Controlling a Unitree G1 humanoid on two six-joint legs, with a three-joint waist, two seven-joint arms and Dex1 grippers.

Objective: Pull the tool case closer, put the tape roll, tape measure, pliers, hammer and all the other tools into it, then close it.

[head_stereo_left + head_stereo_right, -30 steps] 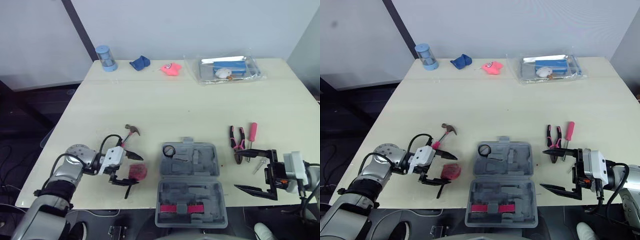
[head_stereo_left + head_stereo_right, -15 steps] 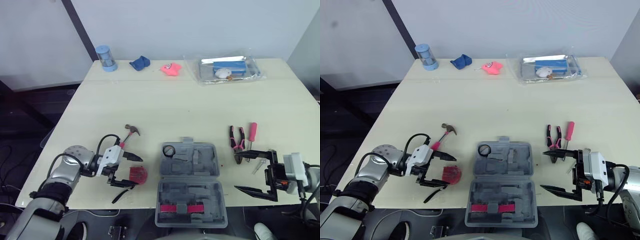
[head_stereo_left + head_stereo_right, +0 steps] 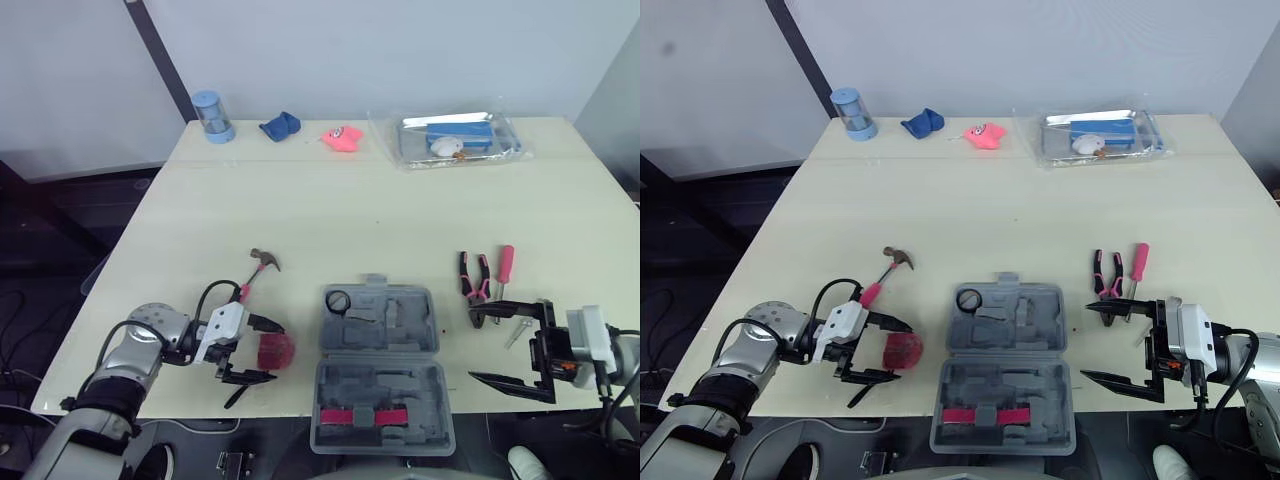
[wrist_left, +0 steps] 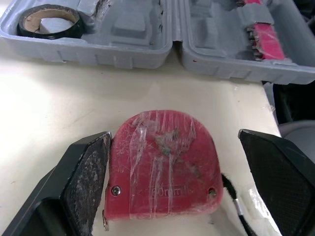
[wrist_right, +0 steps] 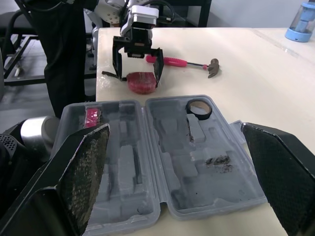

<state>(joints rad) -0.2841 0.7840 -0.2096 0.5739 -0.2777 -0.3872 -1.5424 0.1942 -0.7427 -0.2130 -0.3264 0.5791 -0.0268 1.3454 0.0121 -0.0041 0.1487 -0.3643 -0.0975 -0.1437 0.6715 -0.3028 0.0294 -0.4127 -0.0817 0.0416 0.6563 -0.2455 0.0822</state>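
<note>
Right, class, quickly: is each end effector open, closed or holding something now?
Left end effector: open, straddling the red tape measure, not clamped on it.
Right end effector: open, holding nothing.

Bright, even light covers the worktop [image 3: 330, 210]. Shadows are soft and short. Plastic wrap on the tape measure [image 4: 162, 162] glints faintly.
</note>
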